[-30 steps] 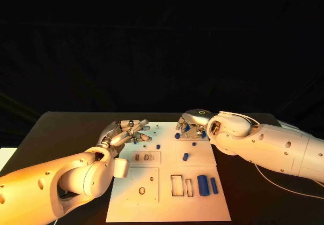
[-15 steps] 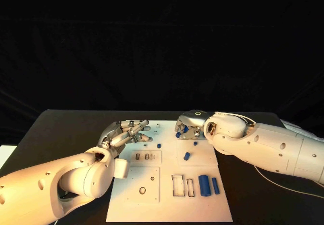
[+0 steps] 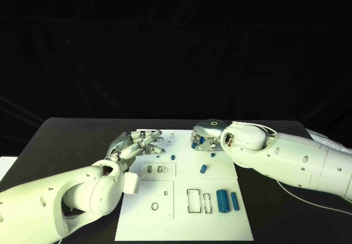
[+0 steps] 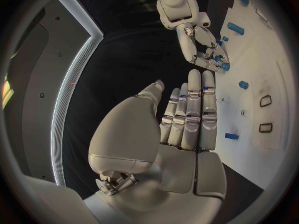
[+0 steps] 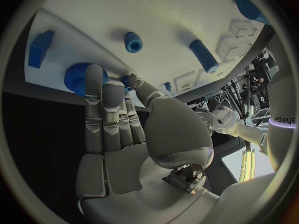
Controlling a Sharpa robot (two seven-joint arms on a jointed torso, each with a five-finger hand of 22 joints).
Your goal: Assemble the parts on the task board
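Head view: black bench (image 3: pixel 66 137), dark backdrop, white task board (image 3: pixel 183 213) centred with blue parts (image 3: pixel 222 200) scattered on it. Right hand (image 3: pixel 204 138) fingers (image 5: pixel 94 92) touch a blue gear (image 5: pixel 77 79) at the far edge. Left hand (image 3: pixel 136 145) fingers straight, together, holding nothing.

task board (image 3: pixel 165 201): matt white plastic | table (image 3: pixel 66 147): matt black | fingers (image 4: pixel 194 109): matt grey plastic

left arm: enters at 8 o'clock | left hand (image 3: pixel 138 144): fingers straight, side by side, empty | right arm: enters at 4 o'clock | right hand (image 3: pixel 203 138): fingertips (image 5: pixel 94 73) down, grip unclear
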